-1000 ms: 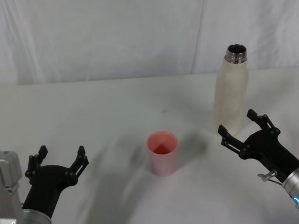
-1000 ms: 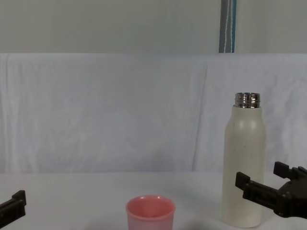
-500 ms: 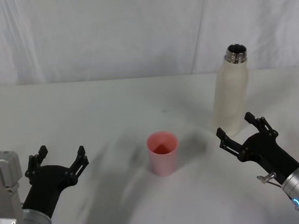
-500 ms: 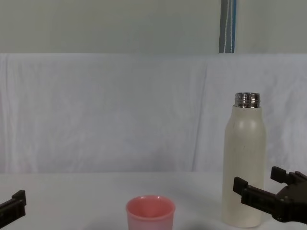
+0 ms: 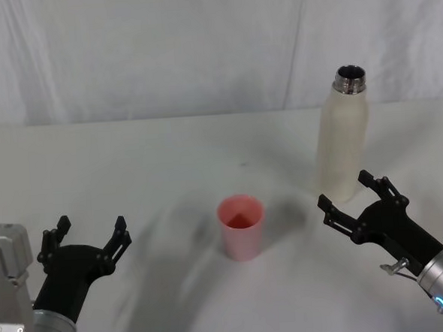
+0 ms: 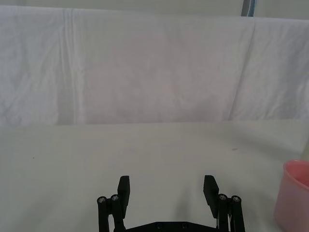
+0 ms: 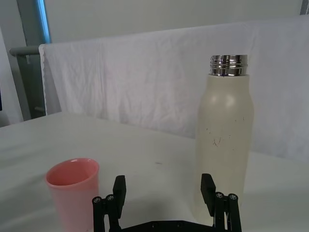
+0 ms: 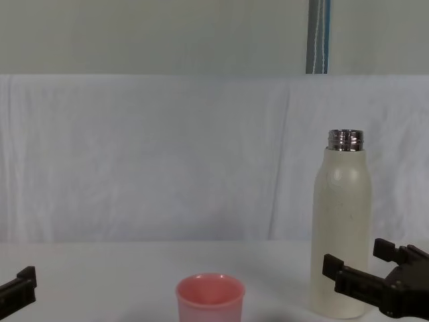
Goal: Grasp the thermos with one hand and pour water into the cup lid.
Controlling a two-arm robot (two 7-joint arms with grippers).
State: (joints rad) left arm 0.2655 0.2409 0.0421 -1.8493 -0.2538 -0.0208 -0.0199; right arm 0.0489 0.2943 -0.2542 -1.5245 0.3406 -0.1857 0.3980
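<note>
I am holding my right claw (image 5: 345, 191) spread wide and empty, low over the table (image 5: 146, 163) and just in front of the thermos (image 5: 342, 140), because the gap between my fingers has to be broader than the bottle's body before I can close around it. I am keeping it near the bottle's lower part, not touching it; from the wrist view the thermos (image 7: 223, 135) is standing a little to one side of the gap, so I judge I need to line up and push forward before squeezing. My left claw (image 5: 88, 233) is resting parked at the near left of the table, also spread open and holding nothing, well apart from everything (one arm is enough for this job).

The thermos is standing upright toward the far right of the table, tall and cream-white, with rounded shoulders, faint dark speckles and a shiny threaded steel neck, its mouth uncapped. The cup (image 5: 242, 226) is sitting upright near the middle of the table, to the left of the bottle and well apart from it: small, pink, slightly tapered, its open rim facing up, ready to receive the pour
</note>
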